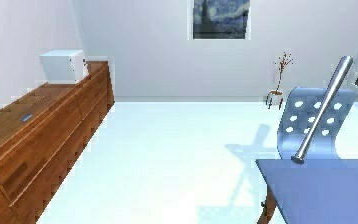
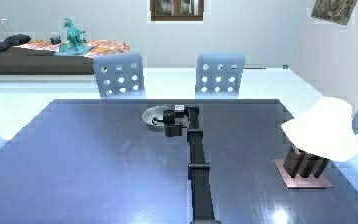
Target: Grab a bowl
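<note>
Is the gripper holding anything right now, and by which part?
It cannot be told: the gripper is at a grey bowl lying on the table.

Setting: a home, combined dining room and bedroom. Indicators: a dark blue dining table point(image 2: 77, 160) with a perforated-back chair point(image 2: 120, 75) and a second chair point(image 2: 219, 73) at its far edge; a long wooden sideboard point(image 1: 47, 125) along the wall; a framed painting point(image 1: 223, 18); a white-shaded table lamp point(image 2: 325, 128).
</note>
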